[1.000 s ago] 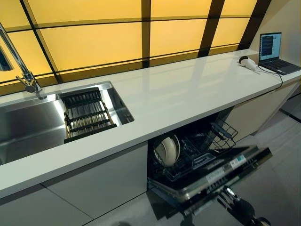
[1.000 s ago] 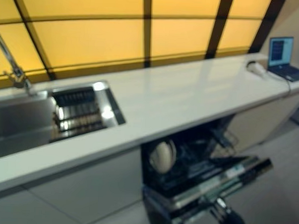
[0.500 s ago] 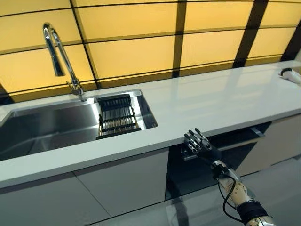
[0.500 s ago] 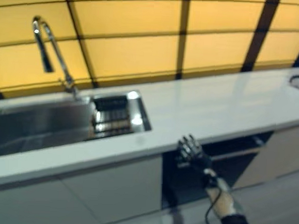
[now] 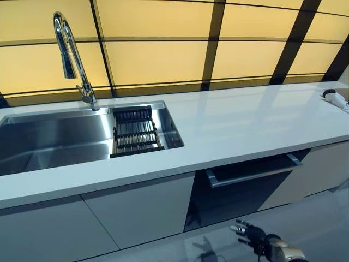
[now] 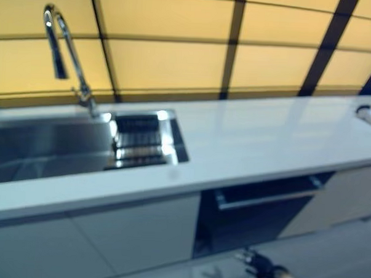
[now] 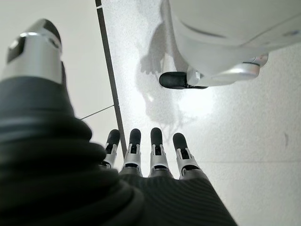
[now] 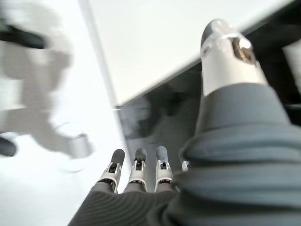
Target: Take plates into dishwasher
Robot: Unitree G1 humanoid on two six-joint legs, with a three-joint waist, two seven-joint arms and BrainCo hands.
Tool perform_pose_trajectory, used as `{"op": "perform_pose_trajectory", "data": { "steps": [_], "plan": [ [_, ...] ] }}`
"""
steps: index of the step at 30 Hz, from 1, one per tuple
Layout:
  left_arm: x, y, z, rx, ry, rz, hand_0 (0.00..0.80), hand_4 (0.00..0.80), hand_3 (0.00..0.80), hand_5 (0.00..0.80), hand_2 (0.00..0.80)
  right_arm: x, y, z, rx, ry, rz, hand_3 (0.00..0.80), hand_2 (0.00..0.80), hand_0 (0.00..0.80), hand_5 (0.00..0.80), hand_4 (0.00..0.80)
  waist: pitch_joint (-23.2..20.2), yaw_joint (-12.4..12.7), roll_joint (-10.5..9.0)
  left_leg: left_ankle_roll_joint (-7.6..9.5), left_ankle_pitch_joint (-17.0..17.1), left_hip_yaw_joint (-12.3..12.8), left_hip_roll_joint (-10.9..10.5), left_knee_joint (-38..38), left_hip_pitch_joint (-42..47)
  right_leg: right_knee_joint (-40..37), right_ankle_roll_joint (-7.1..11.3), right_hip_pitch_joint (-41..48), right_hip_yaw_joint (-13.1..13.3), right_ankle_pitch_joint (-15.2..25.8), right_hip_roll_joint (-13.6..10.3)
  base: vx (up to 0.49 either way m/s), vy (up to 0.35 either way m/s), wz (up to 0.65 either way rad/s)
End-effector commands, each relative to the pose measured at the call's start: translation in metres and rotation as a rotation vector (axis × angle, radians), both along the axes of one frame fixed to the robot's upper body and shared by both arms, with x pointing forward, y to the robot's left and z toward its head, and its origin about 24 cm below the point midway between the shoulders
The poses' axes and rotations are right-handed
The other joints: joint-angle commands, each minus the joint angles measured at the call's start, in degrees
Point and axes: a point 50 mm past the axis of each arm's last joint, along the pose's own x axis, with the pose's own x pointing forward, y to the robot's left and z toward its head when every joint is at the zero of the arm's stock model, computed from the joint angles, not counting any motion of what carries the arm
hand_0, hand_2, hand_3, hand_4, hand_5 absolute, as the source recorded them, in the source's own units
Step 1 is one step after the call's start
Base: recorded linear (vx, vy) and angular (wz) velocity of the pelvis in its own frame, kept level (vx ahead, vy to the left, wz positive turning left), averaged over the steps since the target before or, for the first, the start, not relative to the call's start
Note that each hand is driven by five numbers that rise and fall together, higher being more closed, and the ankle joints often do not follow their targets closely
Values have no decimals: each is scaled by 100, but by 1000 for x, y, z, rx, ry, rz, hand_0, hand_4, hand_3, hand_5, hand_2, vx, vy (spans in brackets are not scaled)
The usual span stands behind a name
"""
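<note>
No plate shows in any view. The dishwasher [image 5: 240, 194] sits under the white counter [image 5: 245, 120], and its dark door stands upright with the silver handle [image 5: 253, 171] along the top. My right hand [image 5: 260, 240] hangs low in front of the door, near the floor and clear of it, open with straight fingers [image 8: 136, 172] and empty. My left hand [image 7: 150, 153] appears only in the left wrist view, where it is open, empty and pointing down at the pale floor.
A steel sink [image 5: 49, 136] with a tall faucet [image 5: 71, 49] is set into the counter at the left. A black rack [image 5: 133, 131] sits in the sink's right end. White cabinet fronts [image 5: 136, 213] flank the dishwasher. A small white object [image 5: 332, 98] lies at the counter's far right.
The dishwasher door went from lying open, with a plate showing in its rack, to upright. My right hand was up at the door's top edge and has dropped towards the floor. The camera has shifted.
</note>
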Motion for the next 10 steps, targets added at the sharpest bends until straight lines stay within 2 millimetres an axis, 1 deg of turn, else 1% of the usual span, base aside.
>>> {"op": "perform_pose_trajectory", "data": {
  "steps": [1, 3, 6, 10],
  "plan": [
    [22, -8, 2, 17, -5, -82, 0, 0, 0, 0, 0, 0, 19, -7, 0, 15, 67, 0, 0, 0, 0, 0, -30, 302, -6, 197, 190, 358, -87, -12, -137, 363, -125, 284, 185, -447, -115, 29, 15, 12],
    [20, -13, 1, 10, -6, -81, 0, 0, 0, 0, 0, -16, 33, -19, 17, 68, 90, 0, 0, 0, 0, 0, -45, 334, 0, 203, 221, 353, -92, -12, -169, 378, -135, 292, 168, -457, -101, 33, 25, 11],
    [19, -18, -1, -1, 0, -79, 0, 0, 0, 0, 0, -29, 45, -29, 19, 112, 107, 0, 0, 0, 0, 0, -72, 382, 6, 232, 227, 344, -111, -12, -182, 413, -145, 296, 137, -475, -97, 34, 27, 18],
    [16, -22, -2, -17, 9, -84, 0, 0, 0, 0, 0, -36, 52, -33, 36, 138, 128, 0, 0, 0, 0, 0, -89, 429, 9, 253, 226, 291, -145, -12, -187, 422, -161, 321, 114, -494, -86, 22, 16, 10]
  ]
}}
